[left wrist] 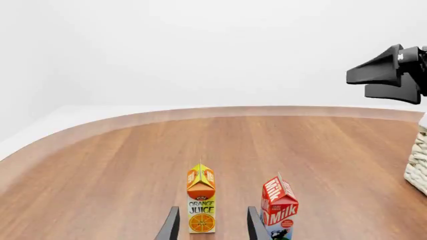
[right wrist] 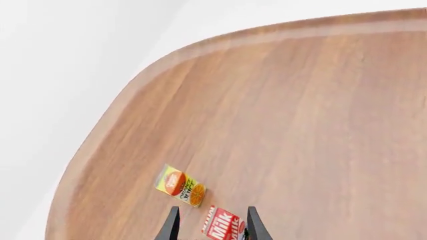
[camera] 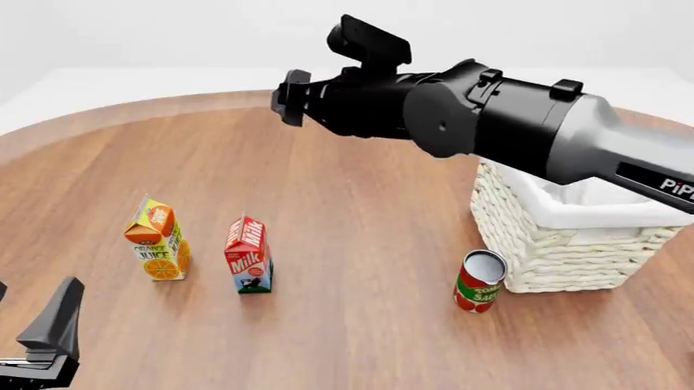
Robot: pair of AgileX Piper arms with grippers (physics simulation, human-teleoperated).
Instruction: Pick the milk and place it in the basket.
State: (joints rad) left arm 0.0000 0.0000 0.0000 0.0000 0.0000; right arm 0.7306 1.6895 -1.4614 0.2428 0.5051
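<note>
The milk stands upright on the wooden table, left of centre, red top and blue-green base. It also shows in the left wrist view and the right wrist view. The basket stands at the right; its edge shows in the left wrist view. My right gripper is open and empty, high above the table, above the milk. In the right wrist view the gripper frames the milk from well above. My left gripper is open and empty, low at the front left; the left wrist view shows the gripper.
An orange-yellow juice carton stands just left of the milk. A red tomato sauce can stands in front of the basket's left corner. The right arm's dark body spans the space above the table's middle and the basket.
</note>
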